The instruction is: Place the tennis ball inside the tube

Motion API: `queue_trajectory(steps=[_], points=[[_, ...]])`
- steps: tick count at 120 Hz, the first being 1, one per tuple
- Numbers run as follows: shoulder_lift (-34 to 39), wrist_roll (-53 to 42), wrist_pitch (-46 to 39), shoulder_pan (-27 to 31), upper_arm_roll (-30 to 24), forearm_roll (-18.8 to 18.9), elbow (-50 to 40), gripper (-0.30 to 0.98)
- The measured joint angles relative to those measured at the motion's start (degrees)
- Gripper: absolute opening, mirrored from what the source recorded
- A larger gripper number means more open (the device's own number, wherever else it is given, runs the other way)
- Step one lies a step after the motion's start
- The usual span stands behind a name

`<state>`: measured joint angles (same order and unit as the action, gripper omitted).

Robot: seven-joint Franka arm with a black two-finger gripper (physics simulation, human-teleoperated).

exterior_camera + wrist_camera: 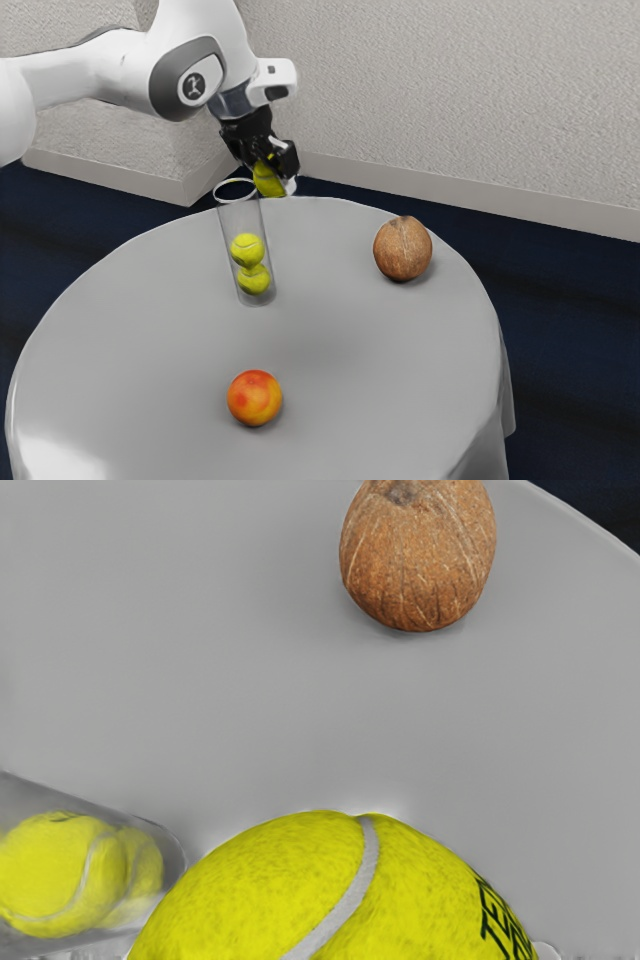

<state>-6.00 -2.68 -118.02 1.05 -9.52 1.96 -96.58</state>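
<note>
The pincer [280, 176] grips the ball [266, 180] near the tube [234, 222]. The exterior view shows the fruit [255, 398] lower than the pincer; the wrist view, dark lettering on the gripped ball.

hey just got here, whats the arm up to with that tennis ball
The white robot arm has a yellow-green tennis ball in its black two-finger pincer, up near the rim of a clear cylindrical tube. That ball is not in yet; two like it already sit stacked inside. A brown, rough-shelled coconut and a round, orange-red fruit rest elsewhere on the grey-covered round table.
</note>
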Motion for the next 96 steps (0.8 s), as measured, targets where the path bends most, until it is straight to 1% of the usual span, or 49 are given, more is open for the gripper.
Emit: queue_trajectory(steps=[15, 34, 43, 72, 96], points=[[-1.3, -0.1, 4.71, 1.84, 0.07, 1.48, 4.3, 0.26], [-4.01, -0.84, 7.76, 4.2, 0.05, 3.02, 8.66, 0.26], [-4.95, -1.26, 8.64, 5.26, 0.05, 3.31, 10.26, 0.26], [-12.38, -2.38, 10.16, 8.41, 0.07, 3.51, 16.34, 0.26], [-15.75, -3.05, 10.69, 9.26, 0.07, 3.56, 18.6, 0.27]])
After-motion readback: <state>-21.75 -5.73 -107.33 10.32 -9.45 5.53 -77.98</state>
